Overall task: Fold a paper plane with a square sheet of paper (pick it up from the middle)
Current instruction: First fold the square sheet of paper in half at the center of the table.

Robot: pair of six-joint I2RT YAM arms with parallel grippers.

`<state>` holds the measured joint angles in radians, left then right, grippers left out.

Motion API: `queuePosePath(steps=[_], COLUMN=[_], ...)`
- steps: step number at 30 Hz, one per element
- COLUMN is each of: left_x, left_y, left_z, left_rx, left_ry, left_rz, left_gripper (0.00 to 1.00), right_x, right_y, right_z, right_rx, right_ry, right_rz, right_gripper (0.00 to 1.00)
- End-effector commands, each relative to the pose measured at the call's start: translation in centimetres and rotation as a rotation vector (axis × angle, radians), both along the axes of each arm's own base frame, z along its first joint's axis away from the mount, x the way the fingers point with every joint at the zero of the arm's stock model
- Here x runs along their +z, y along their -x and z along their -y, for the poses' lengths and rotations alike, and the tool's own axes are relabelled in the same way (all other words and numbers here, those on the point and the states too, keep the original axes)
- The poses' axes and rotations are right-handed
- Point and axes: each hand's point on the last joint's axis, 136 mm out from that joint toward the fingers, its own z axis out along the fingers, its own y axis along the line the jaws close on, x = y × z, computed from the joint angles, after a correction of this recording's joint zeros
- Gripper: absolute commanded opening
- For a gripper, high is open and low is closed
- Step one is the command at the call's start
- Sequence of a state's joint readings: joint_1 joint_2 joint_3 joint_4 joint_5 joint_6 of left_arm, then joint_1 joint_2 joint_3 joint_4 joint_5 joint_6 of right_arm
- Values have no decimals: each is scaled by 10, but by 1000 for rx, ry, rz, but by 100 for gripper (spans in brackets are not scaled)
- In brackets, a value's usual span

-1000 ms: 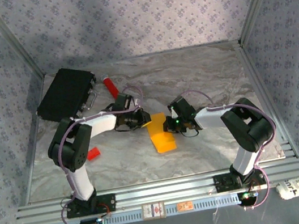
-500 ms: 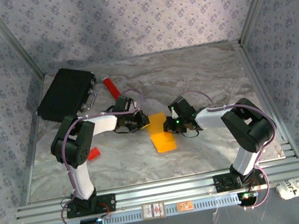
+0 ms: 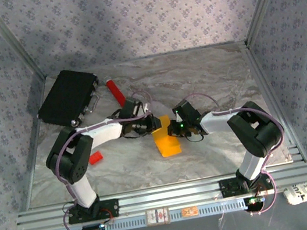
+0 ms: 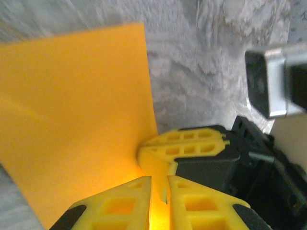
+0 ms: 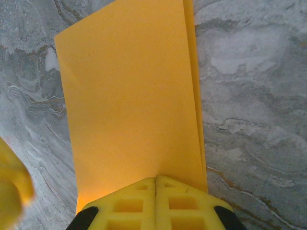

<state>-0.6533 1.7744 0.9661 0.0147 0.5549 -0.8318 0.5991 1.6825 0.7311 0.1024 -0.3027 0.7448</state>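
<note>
The square sheet of paper (image 3: 167, 142) is orange-yellow and lies folded into a narrow rectangle in the middle of the marble table. Both grippers meet at its far end. My right gripper (image 3: 172, 128) is shut on the edge of the paper (image 5: 129, 96), its yellow fingertips (image 5: 156, 179) pressed together, and the folded layers show along the right side. My left gripper (image 3: 156, 122) comes in from the left. Its jaws (image 4: 159, 184) stand almost together with the paper's (image 4: 72, 120) corner glowing orange in the thin gap. The right gripper's yellow fingers (image 4: 184, 143) sit just beyond them.
A black case (image 3: 68, 95) lies at the back left, with a red cylinder (image 3: 115, 90) beside it. A small red block (image 3: 95, 157) sits near the left arm's elbow. Aluminium frame posts and patterned walls close in the table, and a rail (image 3: 167, 195) runs along the front.
My left gripper has moved right, from beside the paper's far left corner onto it, next to the right gripper. The right gripper and the paper have held still.
</note>
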Motion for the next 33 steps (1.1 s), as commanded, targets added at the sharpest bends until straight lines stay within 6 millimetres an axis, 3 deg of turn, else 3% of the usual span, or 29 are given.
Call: queuePosePath(steps=[1, 17, 26, 33], left_x=[-12, -62, -18, 0], left_y=[12, 53, 36, 42], left_z=[-3, -38, -23, -11], left_rx=[11, 34, 35, 20], left_ry=[11, -69, 6, 81], left_rz=[-57, -145, -87, -97], left_gripper=[16, 15, 16, 17], right_x=[-42, -42, -40, -41], right_y=[32, 34, 33, 33], right_z=[30, 33, 34, 35], right_rx=[-29, -27, -28, -27], right_ry=[159, 178, 182, 185], right_rz=[-144, -147, -143, -144], right_gripper=[0, 0, 0, 0])
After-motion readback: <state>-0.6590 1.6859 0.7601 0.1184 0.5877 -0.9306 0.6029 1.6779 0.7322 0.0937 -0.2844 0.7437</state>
